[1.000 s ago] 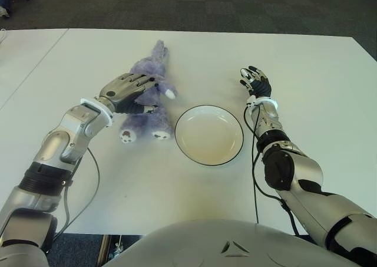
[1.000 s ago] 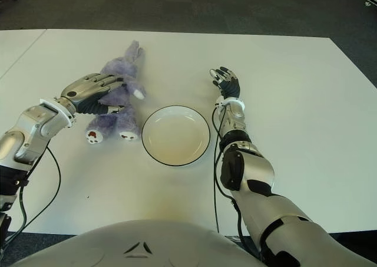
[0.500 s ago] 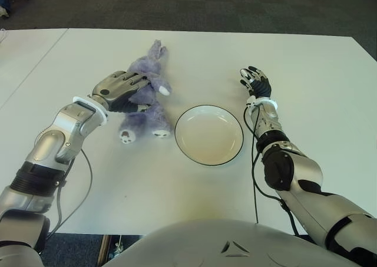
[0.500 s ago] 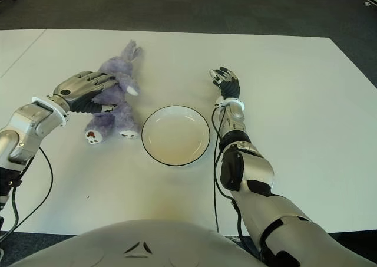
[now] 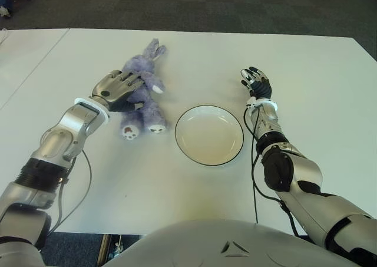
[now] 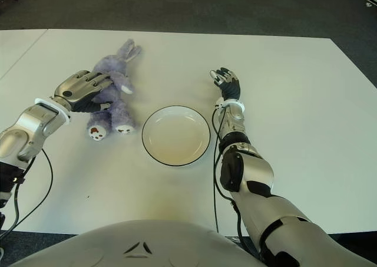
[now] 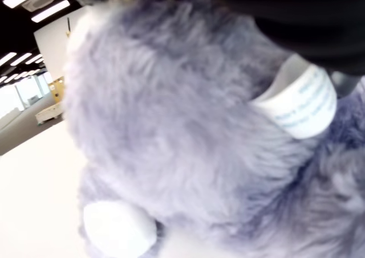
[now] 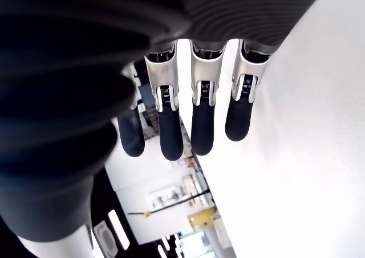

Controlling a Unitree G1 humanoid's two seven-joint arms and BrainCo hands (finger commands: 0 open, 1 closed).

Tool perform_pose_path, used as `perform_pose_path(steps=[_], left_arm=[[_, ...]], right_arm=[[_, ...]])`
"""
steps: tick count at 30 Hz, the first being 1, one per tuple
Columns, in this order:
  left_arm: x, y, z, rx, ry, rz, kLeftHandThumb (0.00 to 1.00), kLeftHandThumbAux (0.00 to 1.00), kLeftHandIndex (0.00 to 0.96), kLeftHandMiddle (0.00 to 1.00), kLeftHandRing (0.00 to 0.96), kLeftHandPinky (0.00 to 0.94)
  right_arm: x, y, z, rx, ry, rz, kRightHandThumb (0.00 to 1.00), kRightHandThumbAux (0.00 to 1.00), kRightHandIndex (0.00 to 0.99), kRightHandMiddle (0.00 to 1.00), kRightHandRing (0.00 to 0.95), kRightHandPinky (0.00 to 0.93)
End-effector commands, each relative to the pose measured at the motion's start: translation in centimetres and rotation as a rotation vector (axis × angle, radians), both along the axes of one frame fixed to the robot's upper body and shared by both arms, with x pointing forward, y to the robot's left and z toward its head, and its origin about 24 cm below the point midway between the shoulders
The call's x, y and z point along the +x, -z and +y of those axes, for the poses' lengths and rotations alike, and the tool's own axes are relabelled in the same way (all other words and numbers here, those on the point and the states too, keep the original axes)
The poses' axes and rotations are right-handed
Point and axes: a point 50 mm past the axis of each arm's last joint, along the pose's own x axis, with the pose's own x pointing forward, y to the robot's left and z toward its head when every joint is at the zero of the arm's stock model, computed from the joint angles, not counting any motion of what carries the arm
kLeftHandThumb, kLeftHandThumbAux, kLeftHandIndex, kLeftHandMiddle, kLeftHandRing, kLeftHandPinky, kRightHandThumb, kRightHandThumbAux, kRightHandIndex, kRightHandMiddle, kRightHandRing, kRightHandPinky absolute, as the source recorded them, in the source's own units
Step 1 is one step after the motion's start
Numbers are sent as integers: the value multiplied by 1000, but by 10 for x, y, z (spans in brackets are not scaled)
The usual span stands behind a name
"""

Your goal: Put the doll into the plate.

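- The purple plush doll (image 5: 141, 90) lies on the white table (image 5: 194, 184), to the left of the plate (image 5: 209, 134) and apart from its rim; its ears point away from the robot and its feet toward the robot.
- The left hand (image 5: 118, 89) is on the doll's body, on the side away from the plate, fingers open over the fur.
- In the left wrist view the doll (image 7: 188, 127) fills the frame; a white sewn-in label (image 7: 302, 101) carries bluish print too blurred to read.
- The plate holds nothing.
- The right hand (image 5: 255, 82) shows right of the plate, beyond its far edge, fingers extended and holding nothing.
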Motion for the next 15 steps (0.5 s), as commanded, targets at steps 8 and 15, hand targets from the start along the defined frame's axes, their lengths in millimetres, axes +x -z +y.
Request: perform_pose_path(steps=[8, 15], left_arm=[[28, 53, -6, 237, -54, 236, 771, 327, 53, 0, 0, 0], [36, 55, -23, 272, -57, 361, 782, 354, 87, 0, 0, 0]], right_arm=[[-69, 83, -2, 32, 102, 270, 30, 839, 276, 290, 253, 217], [-69, 83, -3, 26, 106, 269, 28, 837, 286, 303, 263, 199]])
